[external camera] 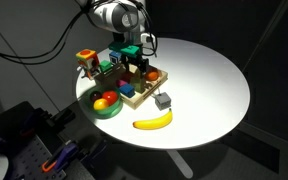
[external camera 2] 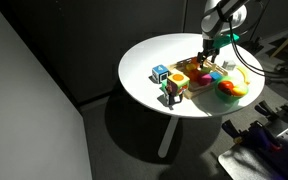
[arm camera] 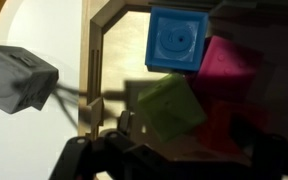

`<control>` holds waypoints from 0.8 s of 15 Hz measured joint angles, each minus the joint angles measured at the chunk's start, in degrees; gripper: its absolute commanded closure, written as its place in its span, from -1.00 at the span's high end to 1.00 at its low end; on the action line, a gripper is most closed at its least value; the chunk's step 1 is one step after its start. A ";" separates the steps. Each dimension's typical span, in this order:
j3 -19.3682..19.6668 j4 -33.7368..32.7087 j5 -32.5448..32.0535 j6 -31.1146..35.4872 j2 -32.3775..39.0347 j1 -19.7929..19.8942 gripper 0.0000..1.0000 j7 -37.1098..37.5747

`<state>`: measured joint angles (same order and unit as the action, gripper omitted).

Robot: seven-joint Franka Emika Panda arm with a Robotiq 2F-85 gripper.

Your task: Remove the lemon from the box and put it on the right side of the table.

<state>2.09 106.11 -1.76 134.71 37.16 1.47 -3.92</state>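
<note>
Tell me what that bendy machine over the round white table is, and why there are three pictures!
It is a robot arm, steered by a person. At its end are two fingers for grabbing; right now they are open and hold nothing. Two pictures come from cameras standing around the table, each in a different spot. The third comes from a small camera on the arm's wrist, looking down past the fingers. On the table are a shallow wooden box with colourful blocks, a green bowl of fruit, a banana and a grey cube. The wrist picture shows a blue block in the box up close.
</note>
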 measured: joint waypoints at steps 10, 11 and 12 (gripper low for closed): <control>0.03 -3.17 0.09 -0.10 0.67 0.48 1.00 0.44; 0.03 -3.69 0.09 -0.10 1.03 0.55 1.00 0.44; 0.03 -4.28 0.14 -0.14 1.47 0.59 1.00 0.44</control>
<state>2.12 101.83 -1.63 134.57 38.63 2.06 -3.48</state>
